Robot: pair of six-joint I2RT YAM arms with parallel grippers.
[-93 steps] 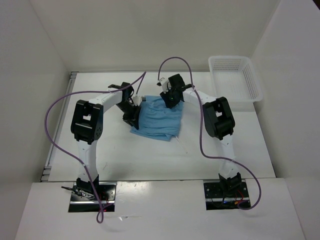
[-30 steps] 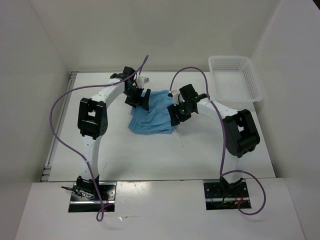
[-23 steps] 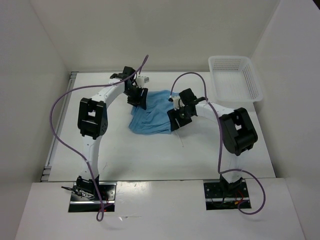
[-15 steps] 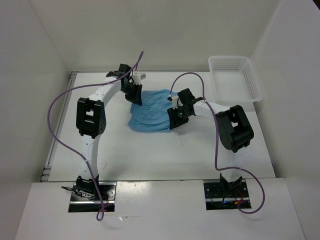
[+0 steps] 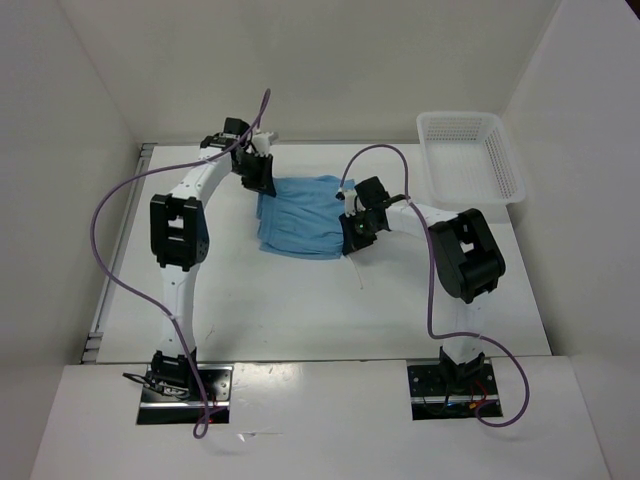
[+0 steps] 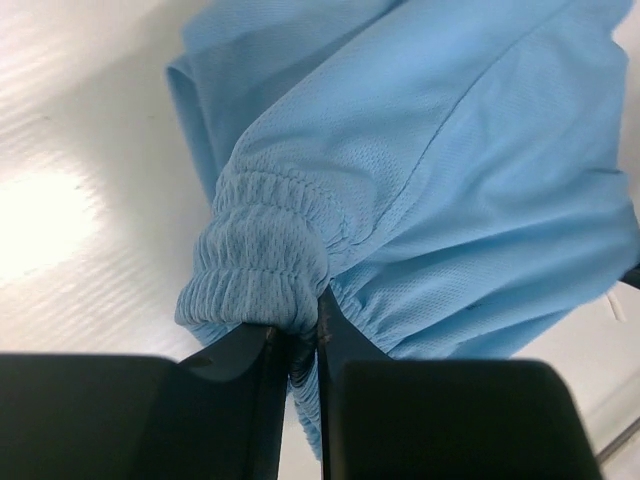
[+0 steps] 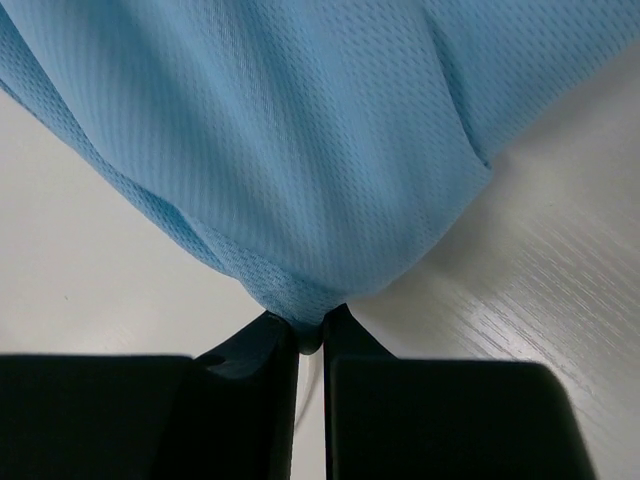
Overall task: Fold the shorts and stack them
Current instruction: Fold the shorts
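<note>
The light blue shorts (image 5: 300, 218) lie bunched in the middle of the white table (image 5: 250, 300). My left gripper (image 5: 256, 178) sits at their far left corner, shut on the gathered elastic waistband (image 6: 262, 262). The left gripper (image 6: 303, 335) shows a fold of that band pinched between its black fingers (image 6: 345, 345). At the cloth's right near corner, my right gripper (image 5: 352, 232) is shut on a hem corner. In the right wrist view the shorts (image 7: 300, 130) taper down into the right gripper (image 7: 310, 335). A thin white drawstring (image 5: 362, 278) trails on the table below that corner.
A white mesh basket (image 5: 470, 155) stands at the back right of the table. White walls close the table in at the back and both sides. Purple cables (image 5: 110, 210) loop off both arms.
Both grippers have closed on the shorts. The left arm has moved back and left with the waistband, pulling the cloth wider; the right gripper edged down onto the near right corner.
</note>
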